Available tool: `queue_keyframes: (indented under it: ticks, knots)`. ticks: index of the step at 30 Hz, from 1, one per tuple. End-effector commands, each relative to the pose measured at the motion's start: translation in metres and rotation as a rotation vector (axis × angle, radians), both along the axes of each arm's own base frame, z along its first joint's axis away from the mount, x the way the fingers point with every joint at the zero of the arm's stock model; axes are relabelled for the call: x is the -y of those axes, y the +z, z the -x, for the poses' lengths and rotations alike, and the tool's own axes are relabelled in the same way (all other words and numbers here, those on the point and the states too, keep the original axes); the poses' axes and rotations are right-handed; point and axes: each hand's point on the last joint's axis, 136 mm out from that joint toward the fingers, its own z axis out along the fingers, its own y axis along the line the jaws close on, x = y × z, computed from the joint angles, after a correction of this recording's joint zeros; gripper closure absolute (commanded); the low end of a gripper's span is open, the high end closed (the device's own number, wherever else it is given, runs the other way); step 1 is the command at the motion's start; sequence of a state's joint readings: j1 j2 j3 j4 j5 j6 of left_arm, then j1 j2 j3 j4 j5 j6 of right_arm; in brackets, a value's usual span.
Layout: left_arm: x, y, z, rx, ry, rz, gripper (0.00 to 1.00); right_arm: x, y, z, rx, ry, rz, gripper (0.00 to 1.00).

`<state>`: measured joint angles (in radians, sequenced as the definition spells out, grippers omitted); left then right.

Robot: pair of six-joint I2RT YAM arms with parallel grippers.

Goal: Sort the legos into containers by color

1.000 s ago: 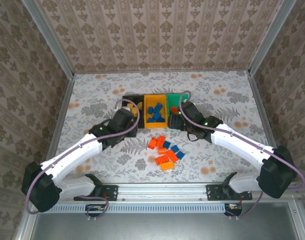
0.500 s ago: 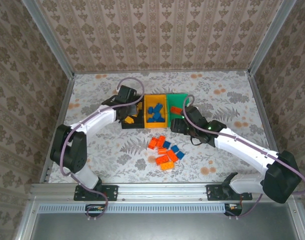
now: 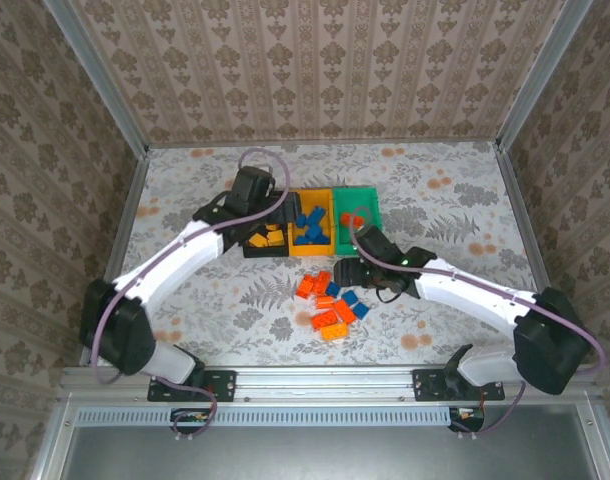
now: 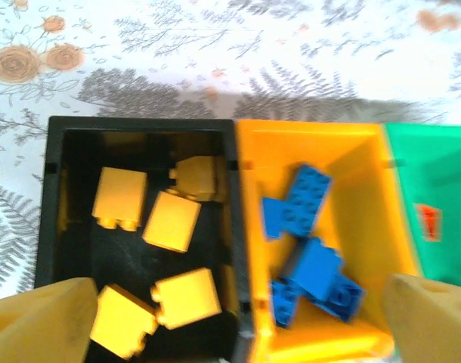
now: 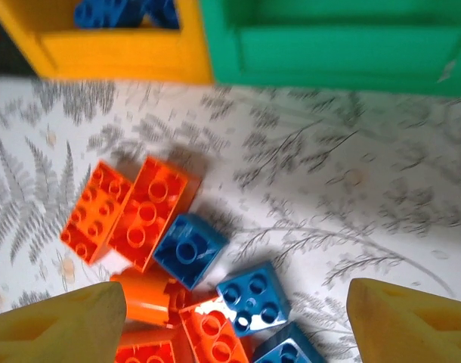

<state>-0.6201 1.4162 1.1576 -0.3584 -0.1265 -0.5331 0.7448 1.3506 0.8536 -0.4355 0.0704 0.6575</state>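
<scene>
Left wrist view is looking straight down into the containers: the left gripper (image 4: 234, 333) is hovering over the wall shared by the black bin (image 4: 47, 197) and the yellow-orange bin (image 4: 370, 159), its fingers (image 4: 41, 321) spread wide with nothing between them. 5 yellow-orange legos (image 4: 170, 220) are lying inside the black bin, a cluster of blue legos (image 4: 310, 265) is sitting in the yellow-orange bin, and 1 red-orange lego (image 4: 428, 221) is resting in the green bin (image 4: 442, 166) at the right end of the row. Over on the right wrist view, the right gripper (image 5: 234, 325) is hanging above the loose pile (image 5: 162, 227) on the table (image 5: 351, 197), jaws standing well apart and gripping nothing. Red-orange and blue bricks are lying jumbled there, several touching, near the yellow-orange and green bins. From the top external view, the 3 bins are sitting side by side in a row, with the pile just on their near side.
</scene>
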Motion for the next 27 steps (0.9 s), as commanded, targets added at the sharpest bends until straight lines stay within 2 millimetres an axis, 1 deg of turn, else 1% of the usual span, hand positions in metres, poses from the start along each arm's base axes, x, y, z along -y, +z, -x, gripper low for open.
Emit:
queue_keyframes:
  ticks: [1, 4, 7, 13, 16, 19, 24, 25, 27]
  knots:
    - [-0.004, 0.0, 0.032, -0.006, -0.008, 0.029, 0.0, -0.024, -0.011, 0.015, -0.031, 0.1, 0.04, 0.21]
    - [-0.018, -0.001, 0.057, 0.008, 0.016, 0.03, 0.0, -0.045, -0.018, 0.021, -0.034, 0.129, 0.063, 0.21]
    - [-0.036, -0.01, 0.082, 0.009, 0.049, 0.048, 0.0, -0.059, -0.027, 0.022, -0.033, 0.129, 0.09, 0.22]
    - [-0.065, -0.035, 0.112, -0.039, 0.105, 0.047, 0.0, -0.063, -0.042, 0.018, -0.041, 0.096, 0.153, 0.24]
    - [-0.072, -0.042, 0.12, -0.048, 0.115, 0.052, 0.0, -0.062, -0.047, 0.018, -0.046, 0.082, 0.187, 0.25]
    - [-0.076, -0.045, 0.123, -0.052, 0.121, 0.052, 0.0, -0.061, -0.052, 0.019, -0.055, 0.078, 0.218, 0.27]
    - [-0.079, -0.047, 0.123, -0.053, 0.124, 0.033, 0.0, -0.066, -0.059, 0.026, -0.07, 0.085, 0.26, 0.31]
    - [-0.079, -0.047, 0.123, -0.053, 0.123, 0.033, 0.0, -0.061, -0.062, 0.03, -0.085, 0.088, 0.289, 0.31]
    - [-0.079, -0.048, 0.123, -0.052, 0.122, 0.031, 0.0, -0.062, -0.064, 0.032, -0.088, 0.091, 0.305, 0.33]
